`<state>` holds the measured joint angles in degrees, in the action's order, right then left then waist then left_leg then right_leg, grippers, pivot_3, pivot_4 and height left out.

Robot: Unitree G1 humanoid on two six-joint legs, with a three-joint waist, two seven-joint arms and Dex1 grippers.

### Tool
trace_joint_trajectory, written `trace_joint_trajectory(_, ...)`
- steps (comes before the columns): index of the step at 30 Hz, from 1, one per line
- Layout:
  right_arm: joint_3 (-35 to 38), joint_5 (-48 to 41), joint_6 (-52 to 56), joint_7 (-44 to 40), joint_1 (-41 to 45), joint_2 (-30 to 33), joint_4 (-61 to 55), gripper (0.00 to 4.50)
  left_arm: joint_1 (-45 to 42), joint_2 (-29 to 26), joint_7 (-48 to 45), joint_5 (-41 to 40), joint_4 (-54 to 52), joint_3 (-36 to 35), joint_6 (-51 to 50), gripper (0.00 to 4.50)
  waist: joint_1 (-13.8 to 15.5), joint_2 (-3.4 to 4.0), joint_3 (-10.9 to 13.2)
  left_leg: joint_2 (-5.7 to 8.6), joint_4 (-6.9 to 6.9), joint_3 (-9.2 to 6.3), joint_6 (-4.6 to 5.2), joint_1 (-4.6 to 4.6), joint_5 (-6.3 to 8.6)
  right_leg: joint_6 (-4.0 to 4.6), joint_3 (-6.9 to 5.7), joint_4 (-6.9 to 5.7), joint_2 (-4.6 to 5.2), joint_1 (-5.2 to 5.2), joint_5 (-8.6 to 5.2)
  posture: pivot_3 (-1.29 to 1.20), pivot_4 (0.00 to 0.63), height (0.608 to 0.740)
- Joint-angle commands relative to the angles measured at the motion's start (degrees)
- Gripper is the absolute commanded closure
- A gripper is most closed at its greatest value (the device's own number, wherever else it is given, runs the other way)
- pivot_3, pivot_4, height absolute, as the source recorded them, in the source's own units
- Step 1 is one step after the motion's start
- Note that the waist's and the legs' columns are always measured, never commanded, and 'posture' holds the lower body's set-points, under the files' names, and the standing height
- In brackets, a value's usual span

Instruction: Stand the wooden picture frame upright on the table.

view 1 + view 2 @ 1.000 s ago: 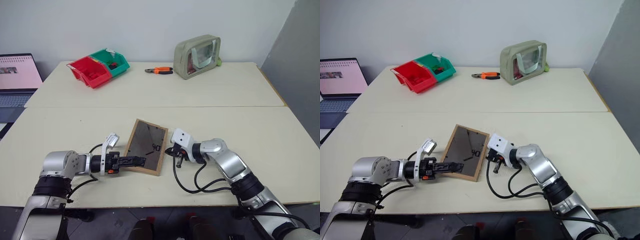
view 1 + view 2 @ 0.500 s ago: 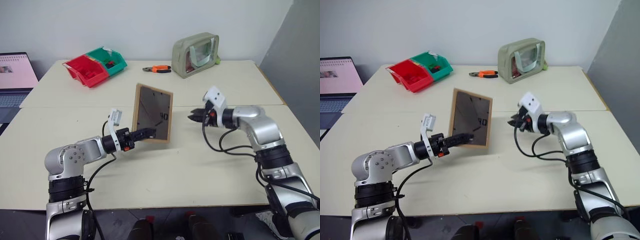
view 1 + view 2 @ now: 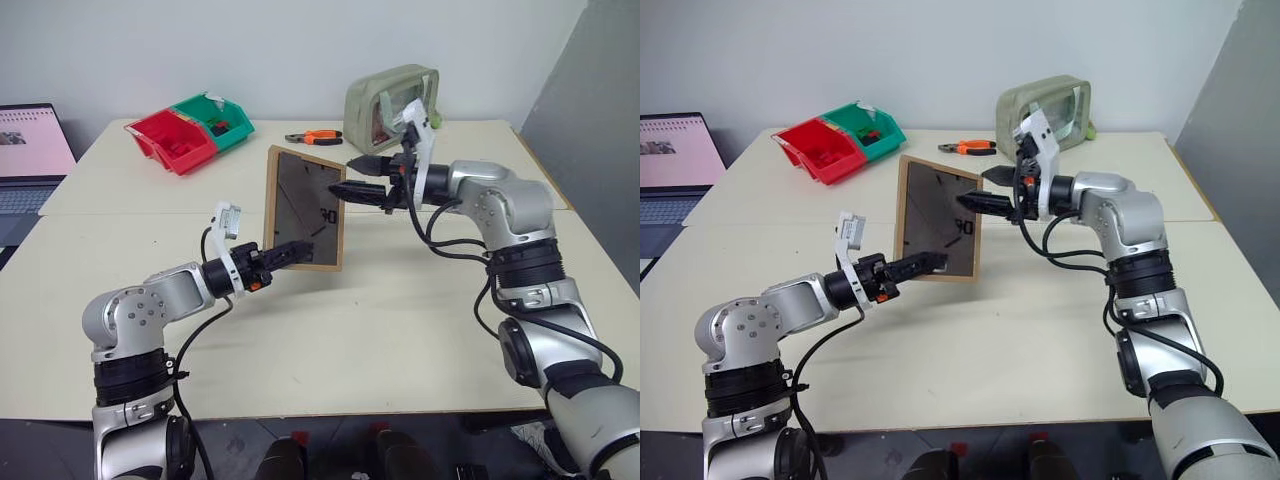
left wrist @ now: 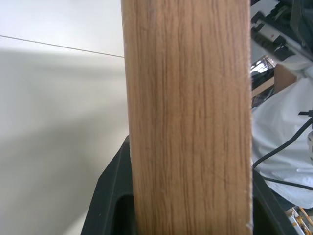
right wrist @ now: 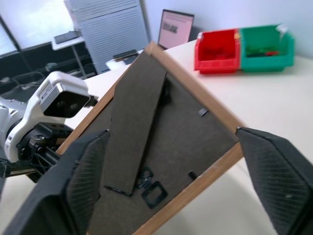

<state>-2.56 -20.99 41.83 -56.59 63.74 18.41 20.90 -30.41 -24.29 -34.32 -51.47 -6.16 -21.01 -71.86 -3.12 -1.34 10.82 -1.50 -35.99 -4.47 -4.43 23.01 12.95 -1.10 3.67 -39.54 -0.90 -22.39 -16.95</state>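
Pale and wide, the bench is made of two tops with a seam between them, and it stands before a plain white wall. At its far edge are a red and a green bin, orange-handled pliers and an olive-green pouch; a laptop is off to the left.

The wooden picture frame is held above the bench, almost upright, with its dark back panel turned toward the robot. The left hand pinches the left edge of the frame near its lower corner; in the left wrist view the wood grain passes right between its two black fingers. The right hand is level with the upper right part of the frame, its fingers spread wide, and in the right wrist view they stand on both sides of the back panel, where the fold-out stand lies flat against it (I cannot tell if a fingertip already touches it).

I judge the step in hand is the opening of the stand while the frame is kept in the air. The next move calls for the right hand to catch the free end of the stand and swing it out without twisting the frame in the left grip; only then can the frame be set down on the bench.
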Motion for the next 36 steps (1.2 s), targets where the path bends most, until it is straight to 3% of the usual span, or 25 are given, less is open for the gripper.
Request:
trace_joint_trajectory(1, -0.39, -1.33, 0.42, -0.42, 2.28, -1.57, -0.67, 0.08, -2.00, -1.32, -0.63, -2.61, -2.08, -0.48, 0.99, 3.24, 0.00, 0.00, 0.00, 0.00, 0.00, 0.00, 0.00, 0.00, 0.00, 0.00, 0.00, 0.00, 0.00, 0.00, 0.00, 0.00, 0.150, 0.740)
trace_joint_trajectory(8, -1.99, -2.66, 3.19, 0.26, 1.48, -5.88, -4.33, 0.08, -1.95, -0.96, -0.25, -3.53, -2.32, 0.22, 1.00, 3.24, -0.07, 0.00, 0.00, -0.02, 0.02, -0.02, 0.00, -0.01, 0.00, 0.00, -0.03, -0.02, 0.00, -0.02, 0.00, 0.00, 0.150, 0.740)
trace_joint_trajectory(14, -1.60, -7.22, 7.81, -1.87, -1.73, -5.91, -11.24, 0.08, -0.99, -1.63, -0.66, -4.08, -2.41, 0.65, 1.20, 3.24, -0.05, 0.00, 0.00, -0.04, 0.02, -0.05, 0.00, -0.01, 0.00, 0.00, -0.05, -0.01, 0.01, -0.02, 0.00, 0.00, 0.150, 0.740)
trace_joint_trajectory(19, 0.13, -13.72, 13.88, -4.89, -5.98, -1.52, -19.28, 0.08, 0.60, -2.32, -0.86, -4.87, -2.96, 0.46, 1.14, 3.24, 0.07, 0.00, 0.00, -0.03, 0.02, -0.07, -0.01, 0.02, 0.00, 0.00, -0.06, 0.02, 0.02, -0.01, 0.00, 0.00, 0.150, 0.740)
trace_joint_trajectory(28, 3.61, -15.94, 15.80, -2.97, -13.24, 8.43, -25.21, 0.08, 2.57, -1.90, 1.11, -8.34, -4.98, 0.44, -0.15, 3.24, 0.07, 0.00, 0.00, -0.01, 0.03, -0.03, 0.00, 0.01, 0.01, -0.01, -0.03, 0.06, 0.00, 0.00, 0.00, 0.00, 0.150, 0.740)
trace_joint_trajectory(33, 6.80, -15.21, 13.78, -2.66, -17.94, 16.35, -27.97, 0.08, 4.30, -3.46, 2.14, -13.45, -5.26, -1.55, -4.24, 3.24, 0.20, 0.00, 0.00, 0.02, 0.02, -0.02, 0.00, 0.03, 0.01, -0.02, -0.02, 0.11, 0.00, 0.00, -0.01, 0.00, 0.150, 0.740)
trace_joint_trajectory(36, 5.52, -7.21, 0.75, -1.43, -22.30, 19.91, -28.52, 0.08, 5.35, -3.99, 5.98, -20.77, -3.04, -5.00, -9.52, 3.24, 0.19, -0.01, 0.01, 0.02, 0.04, 0.00, 0.01, 0.02, 0.01, -0.04, 0.00, 0.13, -0.01, 0.00, -0.02, 0.00, 0.150, 0.740)
